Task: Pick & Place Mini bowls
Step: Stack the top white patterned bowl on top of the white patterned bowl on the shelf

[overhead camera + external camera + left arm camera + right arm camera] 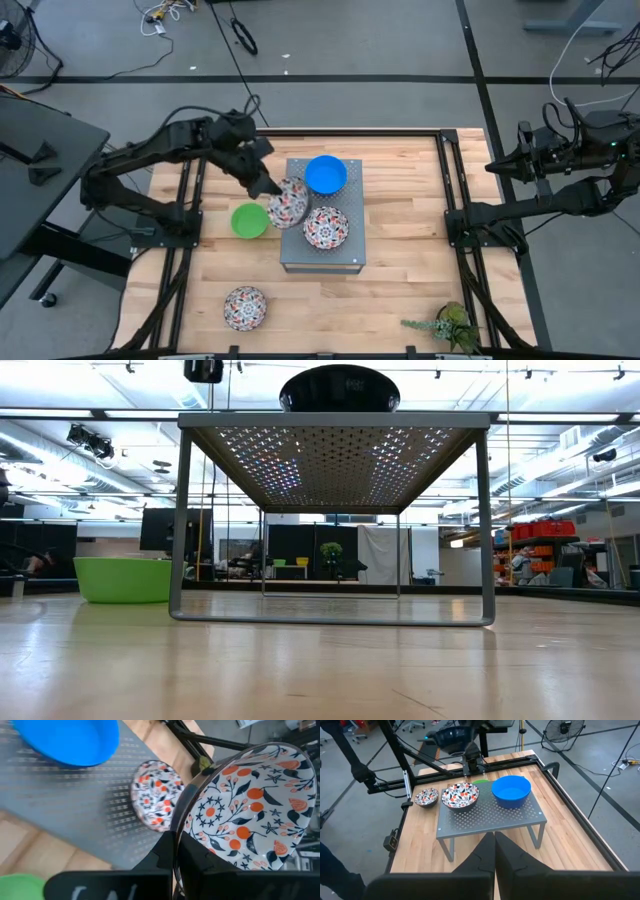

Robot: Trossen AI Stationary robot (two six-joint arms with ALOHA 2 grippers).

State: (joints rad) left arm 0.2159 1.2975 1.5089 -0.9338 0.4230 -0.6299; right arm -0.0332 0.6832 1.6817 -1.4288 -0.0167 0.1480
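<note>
Wooden table [400, 250] carries grey perforated box [300, 255]; left gripper [268, 190] pinches floral bowl [288, 204] above it.

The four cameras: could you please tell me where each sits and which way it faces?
High: overhead, straight down; both arms, rack.
Low: tabletop height, level under the rack; arms unclear.
Left wrist: on left arm, past left gripper clamping floral bowl.
Right wrist: on right arm, past shut right gripper, facing rack.
High and right wrist share blue bowl.

The high view looks straight down; the low view looks level along the counter [320, 670]; both show the perforated metal stand [322, 215] and, at its 9 o'clock, the green bowl [248, 220].
</note>
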